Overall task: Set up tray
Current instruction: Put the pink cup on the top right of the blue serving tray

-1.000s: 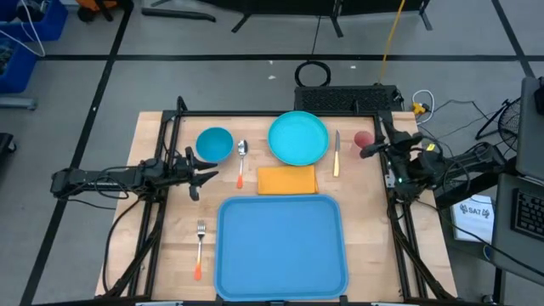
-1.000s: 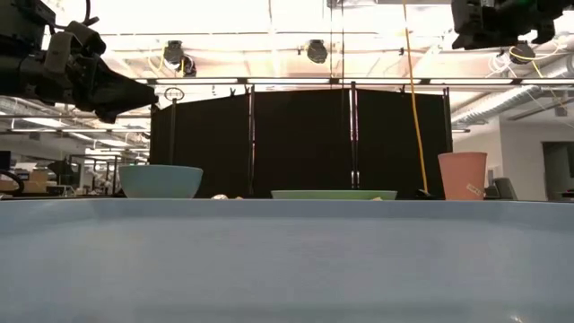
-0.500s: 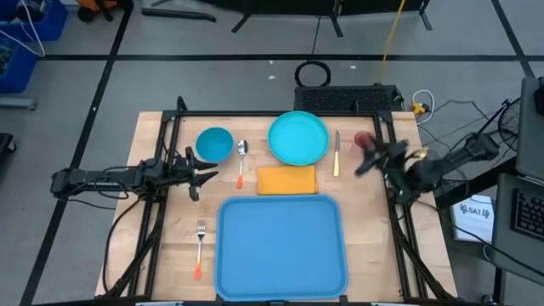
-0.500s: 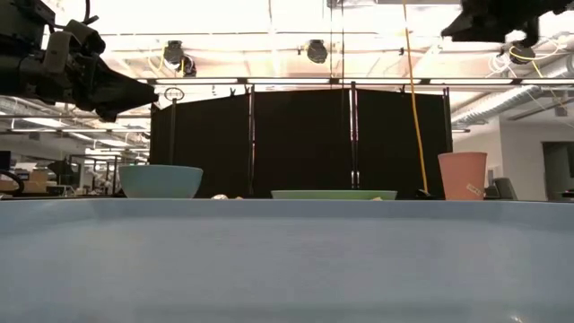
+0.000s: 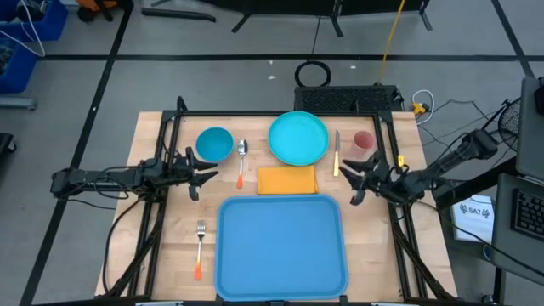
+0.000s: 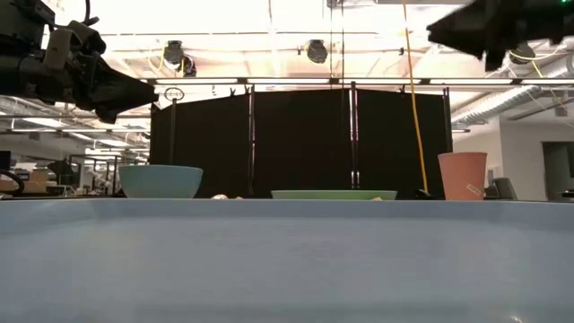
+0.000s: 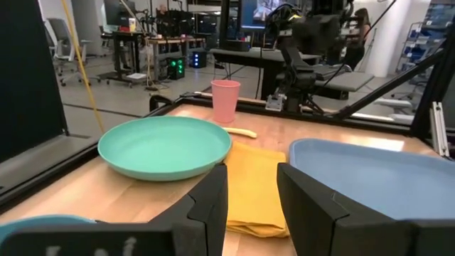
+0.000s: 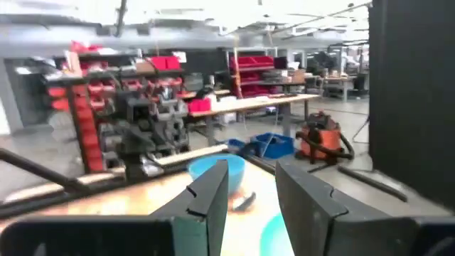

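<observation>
The tray (image 5: 281, 246) lies flat on the near half of the table (image 5: 161, 255), nothing on it; its near edge runs right to the table's front edge. In the low view its rim (image 6: 287, 260) fills the whole lower part of the picture and hides almost everything lying flat behind it. Only the tops of the bowl (image 6: 161, 181), the plate (image 6: 334, 194) and the pink cup (image 6: 463, 175) rise above it.

From above, the napkin (image 5: 287, 179) lies just behind the tray's far edge, touching or nearly touching the plate (image 5: 298, 138) beyond it; which one cannot be told. A spoon (image 5: 241, 161) lies between the bowl (image 5: 214, 144) and the plate, a knife (image 5: 337, 152) between the plate and the cup (image 5: 364, 141), and a fork (image 5: 199, 248) lies left of the tray, its handle end orange.

The right tool (image 5: 355, 180) hangs above the table just off the tray's far right corner, near the knife and cup, fingers spread and empty; in its own wrist view the two fingers (image 8: 206, 195) stand apart with nothing between them, and the table below is mostly cut off. The left tool (image 5: 197, 176) waits over the table's left side, near the bowl, also parted and holding nothing; its fingers (image 7: 213, 203) frame the napkin (image 7: 256, 188) in its wrist view.
</observation>
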Tool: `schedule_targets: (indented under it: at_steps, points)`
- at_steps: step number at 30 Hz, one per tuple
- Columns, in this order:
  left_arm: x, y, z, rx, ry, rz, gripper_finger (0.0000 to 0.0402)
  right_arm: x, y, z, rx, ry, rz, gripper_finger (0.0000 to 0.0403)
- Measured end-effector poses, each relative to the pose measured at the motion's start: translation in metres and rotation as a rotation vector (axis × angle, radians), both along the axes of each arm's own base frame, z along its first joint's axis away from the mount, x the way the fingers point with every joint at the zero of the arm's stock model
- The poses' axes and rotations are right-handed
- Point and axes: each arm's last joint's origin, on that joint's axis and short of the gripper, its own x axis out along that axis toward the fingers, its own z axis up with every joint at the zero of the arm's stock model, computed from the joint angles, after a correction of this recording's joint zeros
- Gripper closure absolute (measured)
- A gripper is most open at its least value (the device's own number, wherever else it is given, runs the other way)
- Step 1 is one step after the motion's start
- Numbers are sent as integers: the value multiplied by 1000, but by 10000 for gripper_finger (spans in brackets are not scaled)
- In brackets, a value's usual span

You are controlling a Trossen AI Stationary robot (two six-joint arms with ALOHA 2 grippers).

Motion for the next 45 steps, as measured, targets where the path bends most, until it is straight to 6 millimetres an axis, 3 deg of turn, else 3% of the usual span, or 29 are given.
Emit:
schedule_targets:
  at_steps: [4,6,9,13,18,25,28,33,45]
  points:
    - [0,0,0,-17,0,0,275,5,-12,37,-26,193,-303,301]
    - [0,0,0,-18,0,0,275,3,-23,61,0,259,-341,304]
    - [0,0,-1,-20,7,0,275,-17,-49,97,160,343,-359,312]
    - [0,0,-1,-20,7,-1,275,-43,-76,113,324,497,-526,318]
    - [0,0,-1,-16,7,-1,275,-41,-100,102,468,630,-564,318]
    - [0,0,-2,-18,16,-2,275,-18,-151,52,582,842,-638,314]
    - [0,0,-3,-18,29,-2,275,-14,-167,41,584,881,-667,307]
    - [0,0,-6,-23,59,-2,275,-17,-178,36,605,924,-712,288]
    - [0,-2,-7,-30,73,-51,275,-26,-180,24,703,1070,-744,220]
